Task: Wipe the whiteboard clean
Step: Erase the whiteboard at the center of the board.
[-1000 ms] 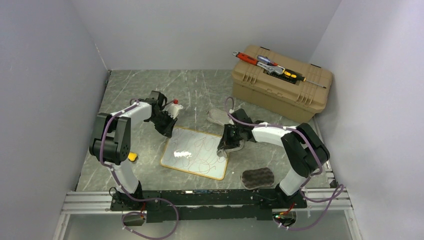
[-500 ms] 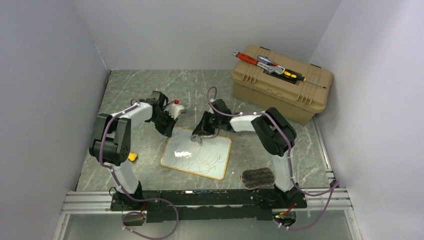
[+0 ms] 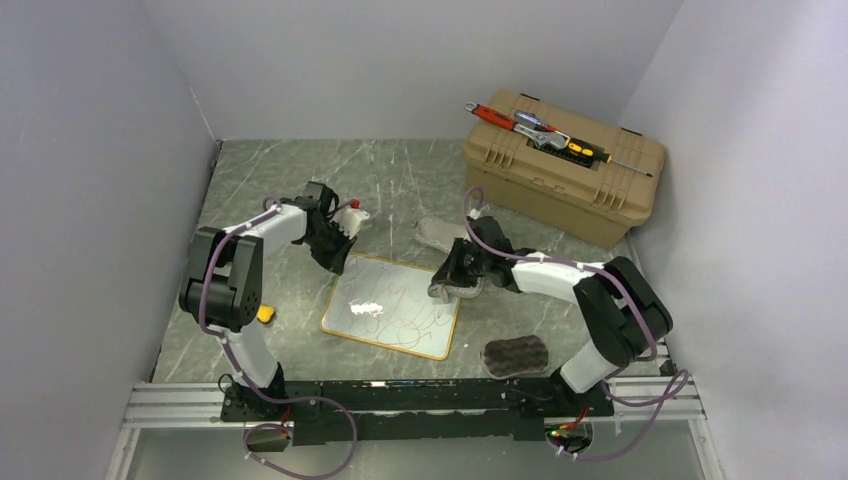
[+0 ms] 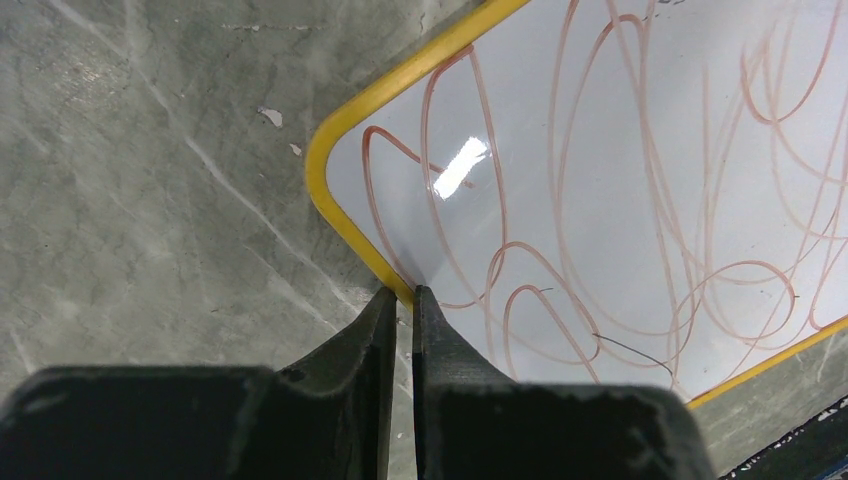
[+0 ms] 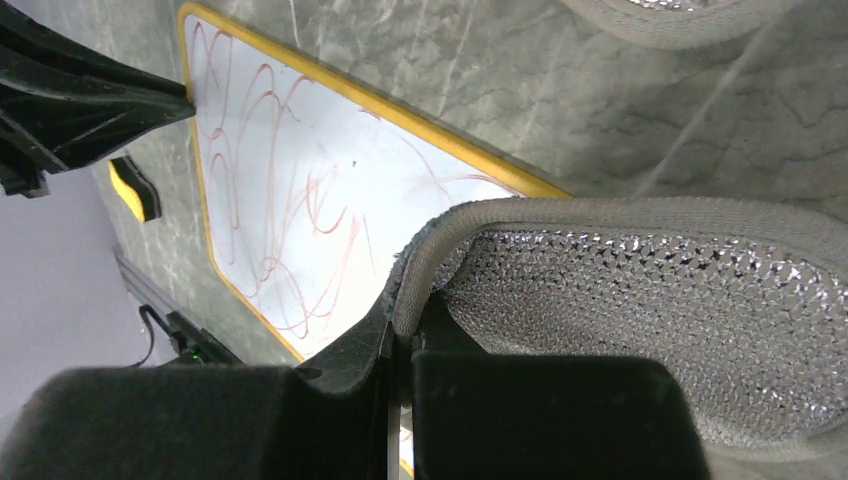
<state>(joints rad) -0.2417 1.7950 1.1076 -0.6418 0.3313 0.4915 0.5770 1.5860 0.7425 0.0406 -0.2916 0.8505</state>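
Note:
The whiteboard (image 3: 385,300) lies flat on the table, yellow-framed and covered in faint reddish scribbles; it also shows in the left wrist view (image 4: 620,170) and the right wrist view (image 5: 290,200). My left gripper (image 3: 340,262) is shut, its tips (image 4: 402,295) resting on the board's far left frame edge. My right gripper (image 3: 447,285) is shut on a grey mesh scrubbing pad (image 5: 640,300) by its rim (image 5: 400,330), and the pad sits over the board's far right edge.
A second grey pad (image 3: 437,232) lies behind the board. A dark sponge (image 3: 516,355) lies at the near right. A tan toolbox (image 3: 560,165) with tools on its lid stands at the back right. A yellow object (image 3: 264,313) lies at the left.
My right gripper swept the pad from the board's right edge to its far edge, then back to the far right edge. The left gripper stayed on the frame.

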